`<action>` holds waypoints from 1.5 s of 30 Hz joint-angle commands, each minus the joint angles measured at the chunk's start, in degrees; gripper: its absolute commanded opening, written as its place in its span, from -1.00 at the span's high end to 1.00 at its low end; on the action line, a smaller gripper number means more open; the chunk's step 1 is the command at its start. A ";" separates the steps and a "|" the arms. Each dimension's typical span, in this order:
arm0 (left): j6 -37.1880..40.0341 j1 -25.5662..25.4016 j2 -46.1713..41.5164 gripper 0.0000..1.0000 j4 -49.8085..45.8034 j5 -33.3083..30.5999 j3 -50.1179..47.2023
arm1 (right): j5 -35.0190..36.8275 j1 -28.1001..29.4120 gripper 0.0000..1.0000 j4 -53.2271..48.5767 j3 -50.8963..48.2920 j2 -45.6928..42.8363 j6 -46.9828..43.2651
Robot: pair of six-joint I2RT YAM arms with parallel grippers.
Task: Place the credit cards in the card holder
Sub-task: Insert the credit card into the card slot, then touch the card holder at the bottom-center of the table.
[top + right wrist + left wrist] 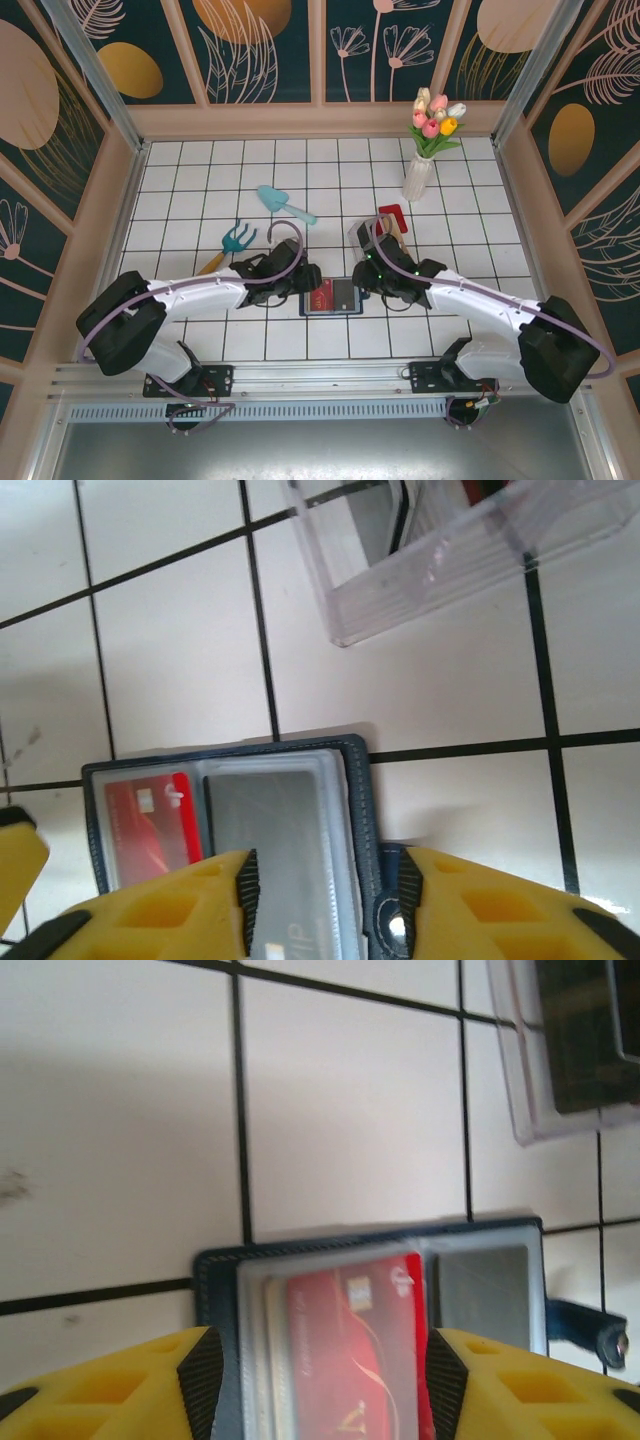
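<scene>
Red card point(350, 1360) in open card holder point(215, 1285)

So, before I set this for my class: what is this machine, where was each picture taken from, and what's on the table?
These are two robot arms bolted at the near edge of a white tiled table. The overhead picture looks down on both; the other two come from a camera on each wrist. The left gripper and right gripper hang open over an open navy-blue folding card holder, gripping nothing. Its clear pockets hold a red plastic card and a dark grey card. Nearby: a clear plastic rack, a light-blue toy shovel, a white vase of tulips.
</scene>
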 commanded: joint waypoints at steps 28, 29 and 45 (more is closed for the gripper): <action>-0.14 2.08 6.49 0.09 2.10 7.46 -2.08 | -3.80 2.54 0.19 1.26 2.20 15.06 -0.53; -0.09 2.09 6.39 0.10 2.03 7.37 -2.10 | -3.11 2.83 0.17 0.38 2.80 14.82 -0.64; 0.03 2.05 7.19 0.17 2.63 7.90 -2.08 | -6.15 3.69 0.13 3.16 2.84 16.66 -0.97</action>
